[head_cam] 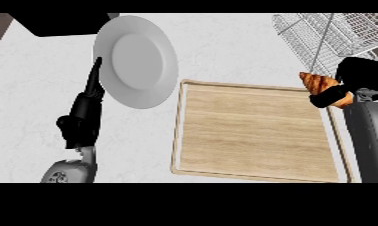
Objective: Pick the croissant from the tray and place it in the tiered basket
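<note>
A golden-brown croissant (317, 83) is held above the right edge of the wooden tray (251, 130), with my right hand (347, 82) curled round it; the thumb crosses its lower end. The wire tiered basket (325, 32) stands at the back right, just beyond the croissant. My left hand (87, 105) rests at the left with its fingers straight, pointing away, beside the white plate.
A white plate (136, 60) lies left of the tray, close to my left hand's fingers. A dark object (63, 24) sits at the back left corner. White marble counter (221, 45) shows between the plate and the basket.
</note>
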`<state>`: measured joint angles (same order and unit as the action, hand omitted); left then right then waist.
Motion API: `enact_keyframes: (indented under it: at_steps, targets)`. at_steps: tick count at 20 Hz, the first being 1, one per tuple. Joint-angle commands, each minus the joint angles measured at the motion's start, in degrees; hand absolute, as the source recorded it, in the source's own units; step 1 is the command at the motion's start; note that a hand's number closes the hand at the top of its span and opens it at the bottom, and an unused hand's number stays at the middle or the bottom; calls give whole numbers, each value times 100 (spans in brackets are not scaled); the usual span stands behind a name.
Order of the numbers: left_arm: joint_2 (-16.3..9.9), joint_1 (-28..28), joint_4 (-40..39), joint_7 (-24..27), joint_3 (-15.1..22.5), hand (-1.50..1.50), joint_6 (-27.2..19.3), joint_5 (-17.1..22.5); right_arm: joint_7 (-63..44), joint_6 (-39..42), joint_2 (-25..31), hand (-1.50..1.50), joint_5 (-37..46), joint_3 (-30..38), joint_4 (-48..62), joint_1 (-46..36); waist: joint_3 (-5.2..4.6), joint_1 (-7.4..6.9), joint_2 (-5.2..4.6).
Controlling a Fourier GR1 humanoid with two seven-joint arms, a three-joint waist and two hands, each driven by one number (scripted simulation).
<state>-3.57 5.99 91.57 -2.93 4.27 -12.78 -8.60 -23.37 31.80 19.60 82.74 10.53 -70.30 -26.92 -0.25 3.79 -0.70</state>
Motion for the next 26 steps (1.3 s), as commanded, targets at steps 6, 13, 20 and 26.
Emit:
enact_keyframes:
  at_steps: [6, 13, 20, 26]
  targets:
    - [11, 204, -27, 66, 287, 0, 251, -34, -4211, 9, -544, 150, 1014, 1301, -101, -1812, -25, -763, -26]
    - [179, 517, -155, -101, 501, 0, 331, -55, -5696, 92, -797, 150, 2036, 1724, 379, -3601, -12, -1006, -71]
    - [144, 507, -234, 8, 431, 0, 428, 51, -6000, -867, -726, 150, 2716, 2344, 999, -4794, 6, -1091, -135]
    - [211, 523, -340, 125, 473, 0, 320, -66, -5808, -1365, -360, 150, 2965, 2946, 1849, -5210, 14, -981, -156]
